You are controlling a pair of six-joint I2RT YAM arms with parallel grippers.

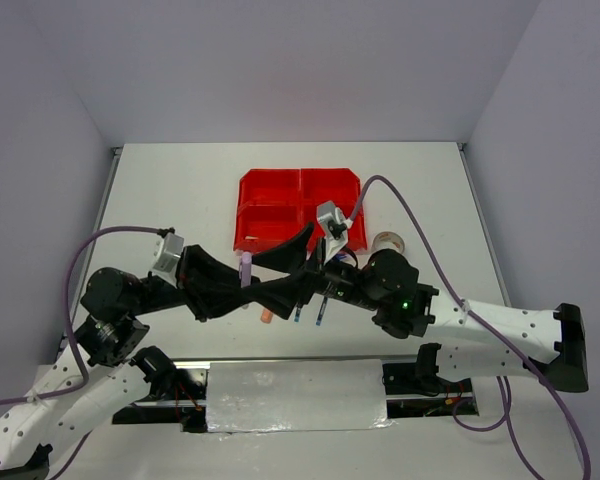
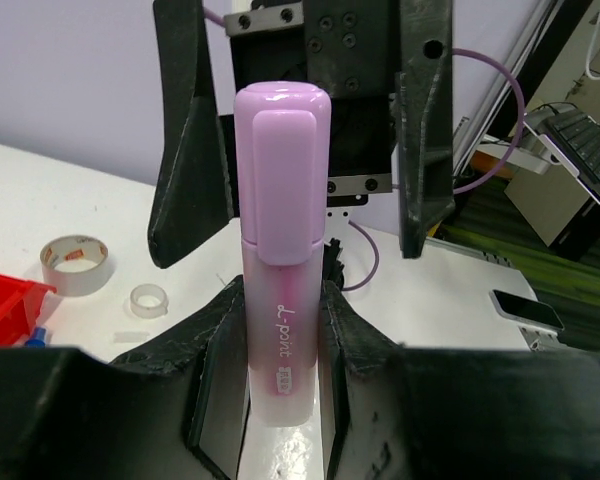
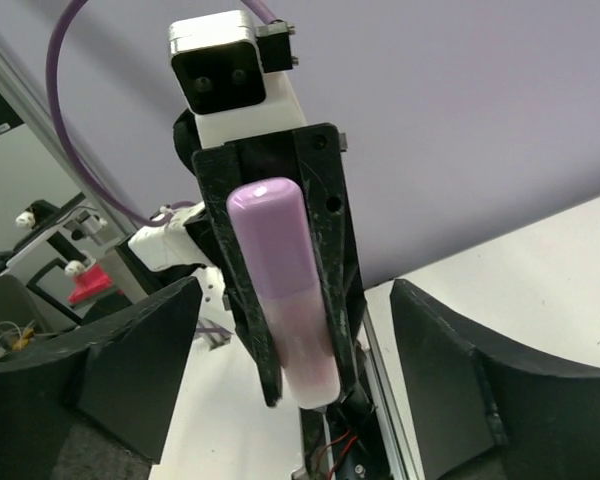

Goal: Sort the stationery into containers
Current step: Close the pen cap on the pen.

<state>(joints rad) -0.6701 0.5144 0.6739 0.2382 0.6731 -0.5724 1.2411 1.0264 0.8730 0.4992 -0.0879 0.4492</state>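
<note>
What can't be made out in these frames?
- Top view: the crossed arms cover part of the near row of the red bins; contents there are hidden.
- Top view: blue pens and an orange item show only partly from under the arms.
- Left wrist: red bins cut off by the left edge; a blue item near them is too small to identify.
- Right wrist: bins and loose stationery are out of frame.

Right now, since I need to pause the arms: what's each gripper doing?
Left gripper: closed on the highlighter.
Right gripper: open, holding nothing.
</note>
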